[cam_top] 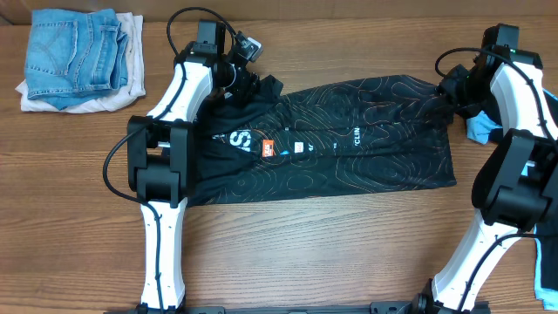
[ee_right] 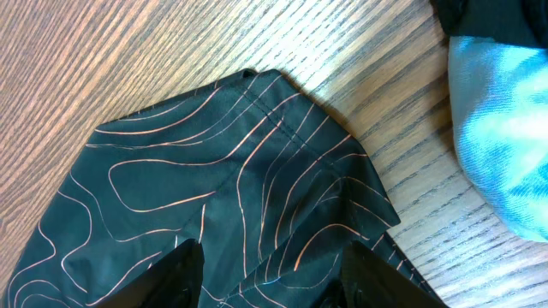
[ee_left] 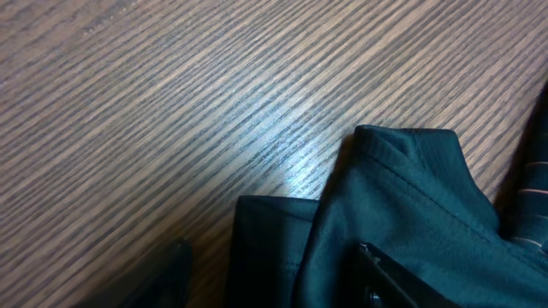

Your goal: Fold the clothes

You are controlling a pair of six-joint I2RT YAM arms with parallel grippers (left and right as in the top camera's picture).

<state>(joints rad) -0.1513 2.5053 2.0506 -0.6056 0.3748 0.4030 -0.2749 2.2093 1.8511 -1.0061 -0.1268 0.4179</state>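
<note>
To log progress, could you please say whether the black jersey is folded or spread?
Mostly spread: the black jersey lies long and flat across the table.

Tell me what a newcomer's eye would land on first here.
A black jersey with thin contour lines lies spread across the middle of the table, the left gripper and right gripper at its far corners. Folded jeans sit far left; a light-blue garment peeks out at right.

Tally on the surface (cam_top: 349, 253):
- One black contour-line jersey (cam_top: 349, 148), mid-surface.
- One light-blue garment (cam_top: 478, 129), right edge.
- One pile of two items, far left corner: one blue jeans (cam_top: 74, 48), one white garment (cam_top: 131, 35).
- Two arms, each with one: left end effector (ee_left: 274, 282), right end effector (ee_right: 278, 274).
</note>
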